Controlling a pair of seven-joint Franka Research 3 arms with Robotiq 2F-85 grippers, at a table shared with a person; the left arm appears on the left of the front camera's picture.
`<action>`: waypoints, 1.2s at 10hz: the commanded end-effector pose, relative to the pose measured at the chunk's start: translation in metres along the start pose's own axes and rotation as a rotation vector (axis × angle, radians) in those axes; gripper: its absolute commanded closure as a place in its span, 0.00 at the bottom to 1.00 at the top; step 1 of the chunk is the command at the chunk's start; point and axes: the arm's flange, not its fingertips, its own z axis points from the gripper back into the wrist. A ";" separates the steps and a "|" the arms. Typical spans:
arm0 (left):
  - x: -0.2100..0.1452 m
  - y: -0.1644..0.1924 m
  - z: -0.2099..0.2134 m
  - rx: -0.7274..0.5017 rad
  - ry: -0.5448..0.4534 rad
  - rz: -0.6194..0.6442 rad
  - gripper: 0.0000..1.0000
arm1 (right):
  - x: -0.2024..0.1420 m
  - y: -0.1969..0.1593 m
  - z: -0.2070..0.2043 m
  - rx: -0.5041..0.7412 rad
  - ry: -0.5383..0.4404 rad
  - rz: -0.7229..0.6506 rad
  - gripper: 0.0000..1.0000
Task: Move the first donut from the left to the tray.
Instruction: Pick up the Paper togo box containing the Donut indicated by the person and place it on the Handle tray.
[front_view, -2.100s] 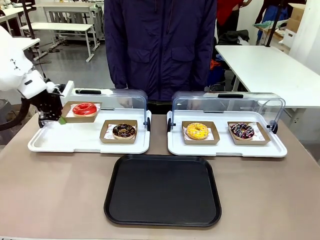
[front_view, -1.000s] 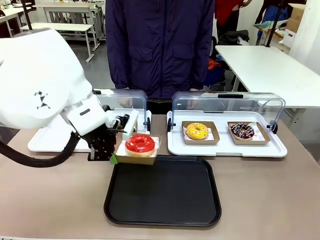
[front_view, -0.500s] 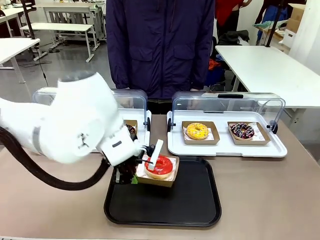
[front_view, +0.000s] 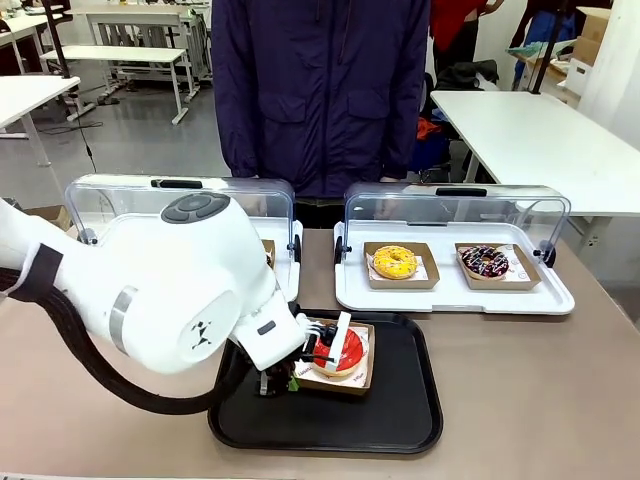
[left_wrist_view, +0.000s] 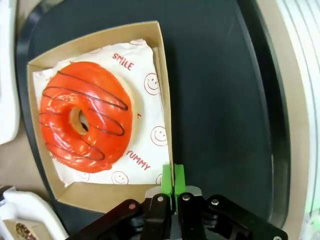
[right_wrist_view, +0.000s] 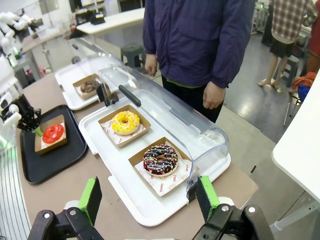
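The red iced donut (left_wrist_view: 85, 115) lies in its square brown cardboard holder (left_wrist_view: 100, 195) over the middle of the black tray (front_view: 400, 400). I cannot tell whether the holder touches the tray's floor. My left gripper (left_wrist_view: 173, 182) is shut on the holder's rim, its green pads pinching the cardboard wall. The front view shows the donut (front_view: 340, 350) just right of the left gripper (front_view: 292, 378) and the big white arm. From the right wrist view the donut (right_wrist_view: 52, 133) and tray (right_wrist_view: 55, 160) are far off. My right gripper (right_wrist_view: 149, 200) hangs open, holding nothing.
The right white tray (front_view: 455, 298) with its raised clear lid holds a yellow donut (front_view: 395, 262) and a sprinkled chocolate donut (front_view: 485, 262). A chocolate donut (right_wrist_view: 89, 86) sits on the left white tray, behind my left arm. A person (front_view: 320, 90) stands at the far side.
My left gripper carried the red donut in its holder from the left white tray rightward and down over the black tray. The arm now covers most of the left white tray.
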 end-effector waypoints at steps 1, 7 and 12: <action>0.007 -0.006 -0.012 -0.019 0.035 0.040 0.98 | 0.003 0.001 0.000 0.002 -0.012 0.008 0.00; 0.021 0.001 -0.010 0.000 0.099 0.035 0.38 | 0.003 0.001 0.000 0.002 -0.012 0.008 0.00; 0.030 0.033 0.062 0.046 0.090 0.048 0.00 | 0.003 0.001 0.000 0.002 -0.012 0.008 0.00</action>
